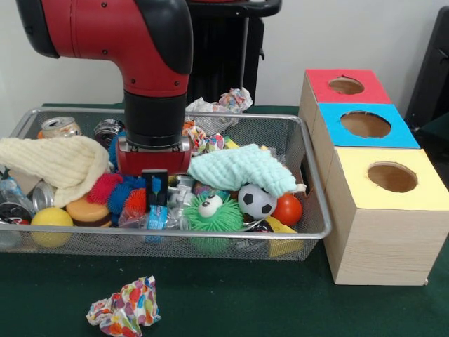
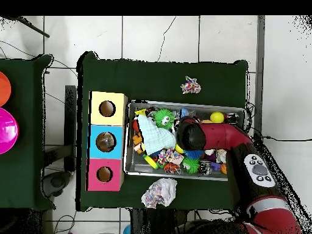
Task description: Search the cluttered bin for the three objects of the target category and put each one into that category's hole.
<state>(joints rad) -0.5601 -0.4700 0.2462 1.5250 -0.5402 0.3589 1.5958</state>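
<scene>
The wire mesh basket (image 1: 316, 175) is full of mixed things; it also shows in the overhead view (image 2: 183, 102). My gripper (image 1: 155, 198) is down inside it, left of the middle, right above a crushed clear bottle with blue markings (image 1: 149, 218). I cannot tell whether it touches or holds the bottle. A second clear piece with blue (image 1: 7, 189) lies at the basket's left end. The red-topped box (image 1: 319, 78) stands furthest back on the right, with its round hole (image 1: 346, 86) uncovered. In the overhead view my arm (image 2: 201, 135) hides the gripper, and the red box's hole (image 2: 104, 174) shows.
The blue-topped hole (image 1: 365, 124) and the yellow-topped hole (image 1: 392, 177) are nearer the camera. A cream cloth (image 1: 59, 161), a mint cloth (image 1: 242, 168), spiky balls (image 1: 210, 213), a soccer ball (image 1: 256, 201) and cans (image 1: 59, 126) fill the basket. Crumpled paper (image 1: 125, 309) lies on the table in front.
</scene>
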